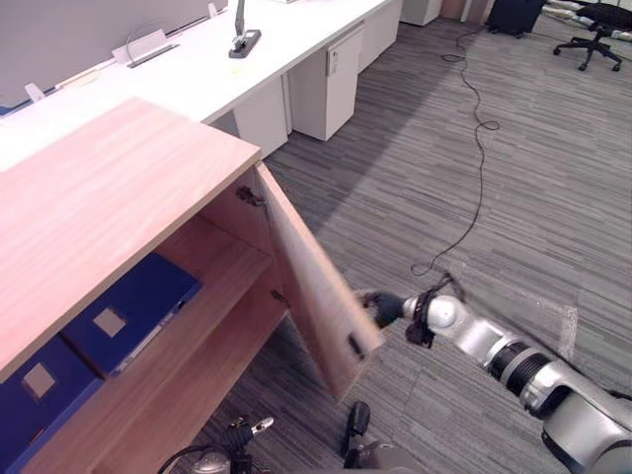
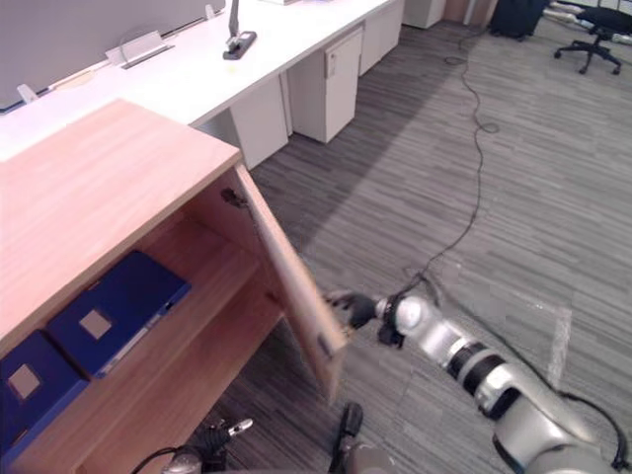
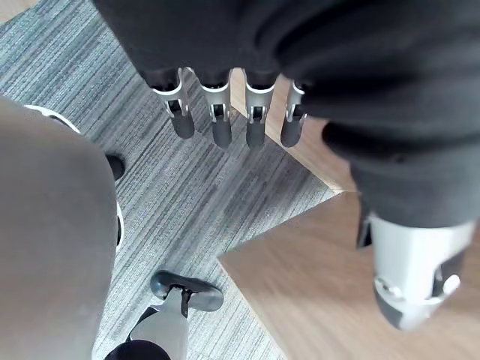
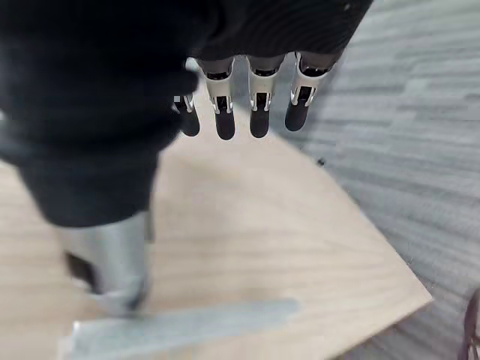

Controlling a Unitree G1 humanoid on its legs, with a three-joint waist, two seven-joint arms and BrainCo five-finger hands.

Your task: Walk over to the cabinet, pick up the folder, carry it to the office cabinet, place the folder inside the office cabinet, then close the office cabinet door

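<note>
The wooden office cabinet point(image 1: 109, 188) stands at my left with its door point(image 1: 316, 286) swung about halfway. A blue folder point(image 1: 133, 311) lies flat on the shelf inside, beside a second blue folder point(image 1: 35, 395) further left. My right hand point(image 1: 383, 308) is moving fast at the door's outer face near its free edge, just above the small handle point(image 1: 354, 345). In the right wrist view its fingers point(image 4: 259, 112) are straight over the wood, and the grey handle bar point(image 4: 187, 322) shows near the thumb. My left hand point(image 3: 221, 112) hangs open low by the cabinet's front corner, holding nothing.
A long white desk point(image 1: 197, 69) runs behind the cabinet, with a black device point(image 1: 244, 39) on it and a white drawer unit point(image 1: 331, 84) beneath. A black office chair point(image 1: 597, 30) stands far right. Grey carpet point(image 1: 415, 178) stretches to the right of the door.
</note>
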